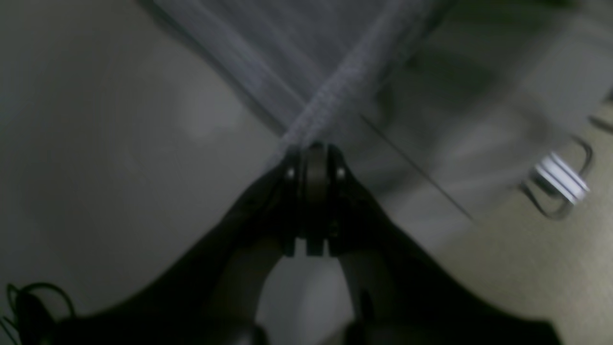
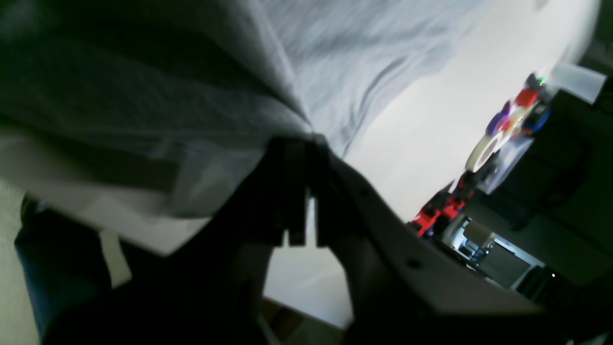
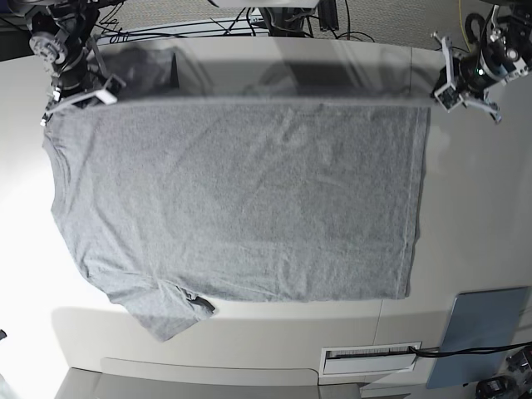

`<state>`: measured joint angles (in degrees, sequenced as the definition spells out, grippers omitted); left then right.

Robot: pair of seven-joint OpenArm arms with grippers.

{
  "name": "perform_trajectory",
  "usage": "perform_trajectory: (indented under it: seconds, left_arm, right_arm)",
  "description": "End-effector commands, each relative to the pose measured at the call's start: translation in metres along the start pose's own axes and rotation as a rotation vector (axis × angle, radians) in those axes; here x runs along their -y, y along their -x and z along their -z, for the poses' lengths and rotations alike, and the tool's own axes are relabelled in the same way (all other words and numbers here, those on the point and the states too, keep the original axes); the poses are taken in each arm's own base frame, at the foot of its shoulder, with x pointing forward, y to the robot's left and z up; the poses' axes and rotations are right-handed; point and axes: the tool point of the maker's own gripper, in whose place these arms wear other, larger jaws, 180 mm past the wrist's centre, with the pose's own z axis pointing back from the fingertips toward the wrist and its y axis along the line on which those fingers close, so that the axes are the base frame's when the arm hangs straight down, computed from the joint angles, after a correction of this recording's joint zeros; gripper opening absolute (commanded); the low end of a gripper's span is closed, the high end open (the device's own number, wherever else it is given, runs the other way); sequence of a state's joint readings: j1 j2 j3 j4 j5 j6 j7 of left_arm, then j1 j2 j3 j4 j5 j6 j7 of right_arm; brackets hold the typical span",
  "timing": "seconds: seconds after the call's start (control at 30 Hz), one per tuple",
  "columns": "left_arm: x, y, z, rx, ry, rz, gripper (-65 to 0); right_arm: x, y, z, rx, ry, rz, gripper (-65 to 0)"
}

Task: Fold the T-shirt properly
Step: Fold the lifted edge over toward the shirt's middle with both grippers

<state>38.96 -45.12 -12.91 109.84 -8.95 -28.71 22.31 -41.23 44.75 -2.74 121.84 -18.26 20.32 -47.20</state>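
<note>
The heather-grey T-shirt (image 3: pixel 241 199) is spread wide over the white table (image 3: pixel 465 208), plain side showing, with one short sleeve (image 3: pixel 166 314) at the lower left. Its far edge is stretched between both grippers. My left gripper (image 3: pixel 440 96) is at the far right and is shut on the shirt's corner. In the blurred left wrist view the jaws (image 1: pixel 313 149) pinch the fabric (image 1: pixel 306 57) where two hems cross. My right gripper (image 3: pixel 65 103) is at the far left, shut on the shirt's other far corner. In the right wrist view the cloth (image 2: pixel 335 62) drapes up from its jaws (image 2: pixel 306 143).
A flat grey-blue panel (image 3: pixel 484 334) lies at the table's near right corner, with a white slotted plate (image 3: pixel 370 357) to its left. Cables (image 3: pixel 199 25) run behind the far edge. A tape roll (image 2: pixel 484 151) and coloured parts (image 2: pixel 438 211) sit beyond the table.
</note>
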Motion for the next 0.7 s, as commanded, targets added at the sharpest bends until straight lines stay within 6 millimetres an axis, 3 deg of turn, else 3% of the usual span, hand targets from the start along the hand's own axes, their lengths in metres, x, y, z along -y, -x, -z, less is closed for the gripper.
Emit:
perform_trajectory:
  seconds: [0.0, 0.2, 0.5, 0.67]
  left_arm:
    - [-0.010, -0.008, -0.002, 0.021, -0.028, 0.011, -65.0]
    - [-0.018, -0.012, 0.006, 0.048, -0.053, -0.029, -65.0]
    - [-0.042, -0.013, 0.014, 0.085, -0.096, -0.056, -65.0]
    - [-0.056, -0.016, 0.017, 0.095, -0.122, -0.063, -65.0]
  right_arm:
    - [0.015, -0.005, -0.001, 0.026, 0.043, 0.002, -65.0]
    - [0.035, -0.025, 0.004, 0.109, 0.060, 0.046, -65.0]
    - [0.060, -0.022, 0.031, 0.121, 0.058, 0.113, -65.0]
    - [0.065, -0.036, 0.035, 0.153, 0.061, 0.104, -65.0]
